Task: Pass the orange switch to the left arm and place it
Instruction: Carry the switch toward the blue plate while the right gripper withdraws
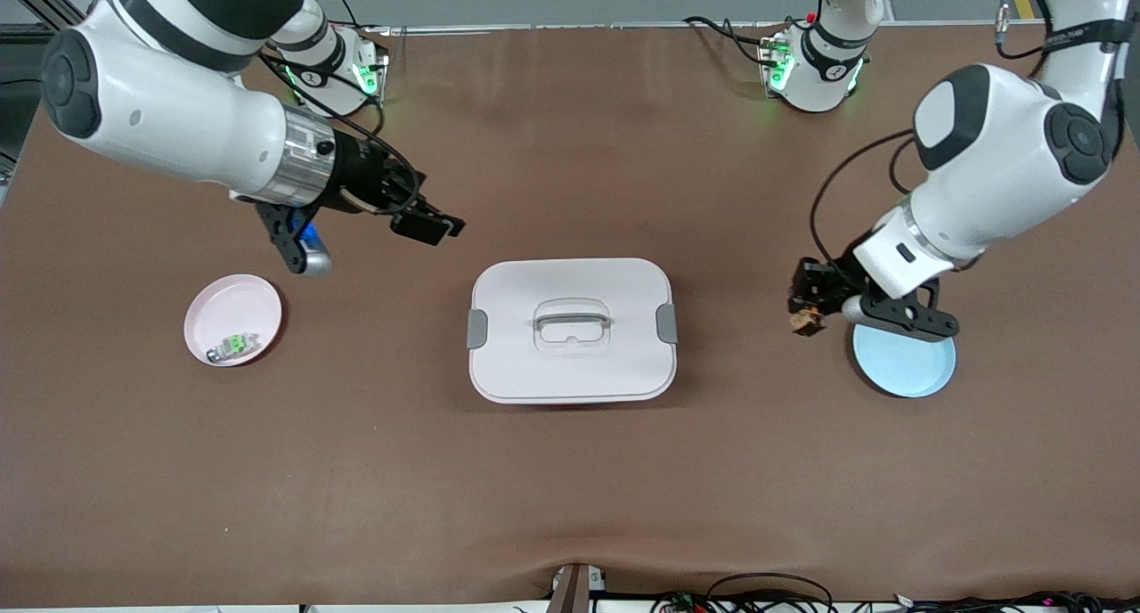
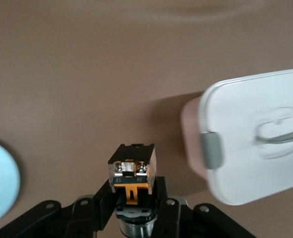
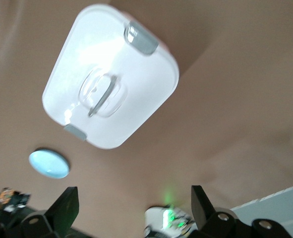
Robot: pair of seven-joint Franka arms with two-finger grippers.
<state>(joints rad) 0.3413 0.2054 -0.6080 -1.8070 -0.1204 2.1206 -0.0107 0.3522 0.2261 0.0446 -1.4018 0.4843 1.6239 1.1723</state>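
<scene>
The orange switch [image 2: 132,171], a small black block with an orange centre, sits clamped in my left gripper [image 2: 132,198]. In the front view the left gripper [image 1: 809,314] holds the switch [image 1: 806,321] in the air beside the blue plate [image 1: 904,362], toward the left arm's end of the table. The white box [image 1: 571,330] with grey latches stands in the middle of the table; it also shows in the left wrist view [image 2: 255,139] and the right wrist view [image 3: 111,74]. My right gripper [image 1: 432,225] is open and empty, up over the table between the pink plate and the box.
A pink plate [image 1: 223,306] holds a small green-and-grey component [image 1: 233,346] toward the right arm's end. The blue plate also shows in the left wrist view [image 2: 0,183] and the right wrist view [image 3: 48,163]. Cables lie along the table's front edge.
</scene>
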